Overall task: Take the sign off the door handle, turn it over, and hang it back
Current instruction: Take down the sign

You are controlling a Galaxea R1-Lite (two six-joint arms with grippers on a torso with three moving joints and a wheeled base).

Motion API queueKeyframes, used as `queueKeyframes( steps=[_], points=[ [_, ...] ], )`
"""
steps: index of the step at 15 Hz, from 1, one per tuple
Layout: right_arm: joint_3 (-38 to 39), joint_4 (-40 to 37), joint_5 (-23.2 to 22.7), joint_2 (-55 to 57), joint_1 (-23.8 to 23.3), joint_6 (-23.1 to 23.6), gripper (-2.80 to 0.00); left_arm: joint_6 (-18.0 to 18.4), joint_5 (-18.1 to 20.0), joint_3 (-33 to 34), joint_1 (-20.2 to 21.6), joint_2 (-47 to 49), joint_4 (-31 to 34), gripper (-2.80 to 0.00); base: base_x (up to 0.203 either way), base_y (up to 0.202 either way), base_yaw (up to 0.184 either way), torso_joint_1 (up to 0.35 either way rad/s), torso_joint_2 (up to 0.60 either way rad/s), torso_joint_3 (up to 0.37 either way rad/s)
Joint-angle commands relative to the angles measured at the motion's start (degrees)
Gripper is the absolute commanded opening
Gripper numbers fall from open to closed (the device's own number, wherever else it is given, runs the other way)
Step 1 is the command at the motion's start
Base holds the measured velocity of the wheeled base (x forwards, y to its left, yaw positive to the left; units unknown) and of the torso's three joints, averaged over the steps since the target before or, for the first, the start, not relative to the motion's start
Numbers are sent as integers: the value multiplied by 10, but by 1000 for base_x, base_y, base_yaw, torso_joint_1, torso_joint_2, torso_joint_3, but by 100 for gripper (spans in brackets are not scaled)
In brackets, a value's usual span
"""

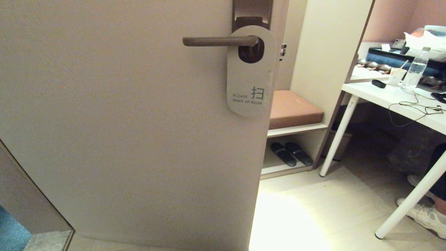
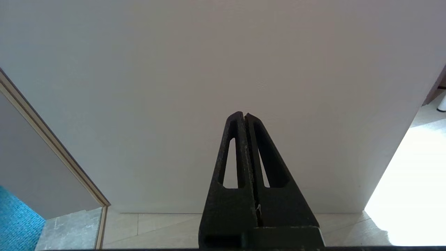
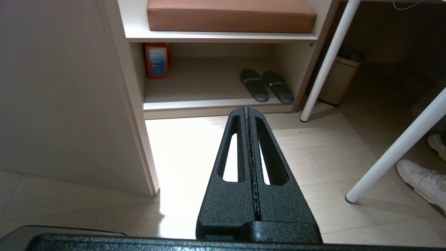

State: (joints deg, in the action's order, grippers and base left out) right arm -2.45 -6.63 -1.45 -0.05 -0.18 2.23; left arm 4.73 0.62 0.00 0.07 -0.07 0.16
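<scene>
The sign (image 1: 251, 80) hangs by its round hole on the door handle (image 1: 219, 41), off-white "PLEASE MAKE UP ROOM" face outward. The handle is a brown-bronze lever on a dark plate (image 1: 252, 10) near the door's right edge. Neither gripper shows in the head view. My left gripper (image 2: 245, 115) is shut and empty, pointing at the bare lower door. My right gripper (image 3: 247, 108) is shut and empty, low over the floor beyond the door's edge, pointing at the shelf unit. The sign and handle are out of both wrist views.
A shelf unit (image 1: 296, 130) with a brown cushion (image 1: 292, 108) and dark slippers (image 1: 291, 153) stands right of the door. A white table (image 1: 400, 101) with a bottle and cables, a bin (image 3: 338, 80) and a person's shoes (image 1: 423, 214) are at the right.
</scene>
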Motion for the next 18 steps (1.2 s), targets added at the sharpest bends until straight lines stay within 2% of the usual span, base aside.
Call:
queueKeyframes(
  steps=[1,18],
  points=[
    [0,0,0,0,0,0,-280,0,0,0,0,1,0,-280,0,0,0,0,0,0],
    [0,0,0,0,0,0,-280,0,0,0,0,1,0,-280,0,0,0,0,0,0]
  ],
)
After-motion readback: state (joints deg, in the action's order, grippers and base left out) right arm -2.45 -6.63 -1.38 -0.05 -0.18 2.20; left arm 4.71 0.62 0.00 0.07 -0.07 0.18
